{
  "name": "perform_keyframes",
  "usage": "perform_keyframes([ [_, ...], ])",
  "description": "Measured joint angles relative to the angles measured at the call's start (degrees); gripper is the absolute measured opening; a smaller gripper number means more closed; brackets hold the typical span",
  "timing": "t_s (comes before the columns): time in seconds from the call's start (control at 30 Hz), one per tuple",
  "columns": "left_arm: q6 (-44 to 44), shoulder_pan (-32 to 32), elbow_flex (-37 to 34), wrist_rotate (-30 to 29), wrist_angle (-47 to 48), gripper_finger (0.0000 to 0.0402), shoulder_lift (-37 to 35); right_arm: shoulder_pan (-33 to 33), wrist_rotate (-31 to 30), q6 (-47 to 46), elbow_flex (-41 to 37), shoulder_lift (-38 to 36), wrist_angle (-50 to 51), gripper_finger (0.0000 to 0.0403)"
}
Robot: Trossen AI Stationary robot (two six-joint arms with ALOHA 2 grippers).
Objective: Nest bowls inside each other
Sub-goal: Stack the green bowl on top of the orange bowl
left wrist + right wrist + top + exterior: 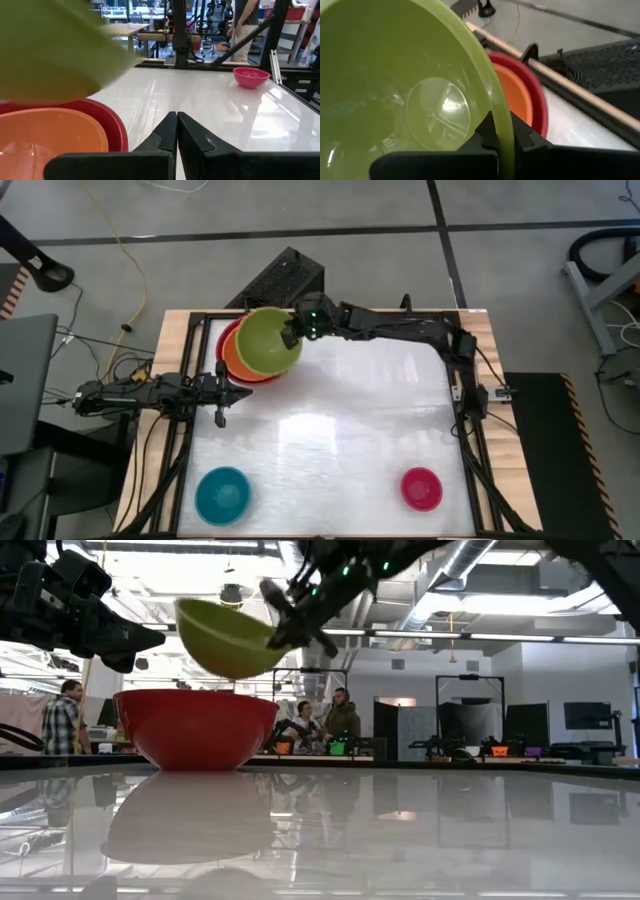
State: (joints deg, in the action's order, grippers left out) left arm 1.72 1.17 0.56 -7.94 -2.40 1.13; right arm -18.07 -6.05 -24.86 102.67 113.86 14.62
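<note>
A red bowl (228, 345) stands at the table's far left with an orange bowl (240, 360) nested inside it. My right gripper (295, 330) is shut on a lime green bowl (268, 340) that hangs in the air above those two. A teal bowl (222, 493) sits on its base at the near left, and a magenta pink bowl (421, 488) at the near right. My left gripper (243, 391) waits shut at the table's left edge, beside the red bowl and touching nothing. My right gripper pinches the lime green bowl's rim (501, 131) on the side toward the table's right, one finger inside the bowl (485, 131) and one outside. The fingers come from the right, slanting down. The bowl is lifted clear, slightly tilted, above the red and orange bowls (228, 640).
A black box (285, 278) stands just beyond the table's far edge behind the stacked bowls. The black frame rails (470, 430) run along the table's sides. People stand in the room beyond the table (340, 720).
</note>
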Motion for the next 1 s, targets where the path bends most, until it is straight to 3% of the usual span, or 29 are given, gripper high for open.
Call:
perform_keyframes([
  [0.27, 0.0, 0.0, 0.0, 0.0, 0.0, 0.0000, 0.0, -3.3, 5.0, -3.2, 0.0, 6.6, -12.2, 0.0018],
  [0.47, 0.0, 0.0, 0.0, 0.0, 0.0, 0.0000, 0.0, -4.5, 10.0, -4.5, 3.9, 10.9, -13.1, 0.0018],
  [1.0, 0.1, 0.0, 0.0, -0.1, 0.0, 0.0000, 0.0, -2.8, 11.1, 1.2, 27.9, 23.5, 9.5, 0.0018],
])
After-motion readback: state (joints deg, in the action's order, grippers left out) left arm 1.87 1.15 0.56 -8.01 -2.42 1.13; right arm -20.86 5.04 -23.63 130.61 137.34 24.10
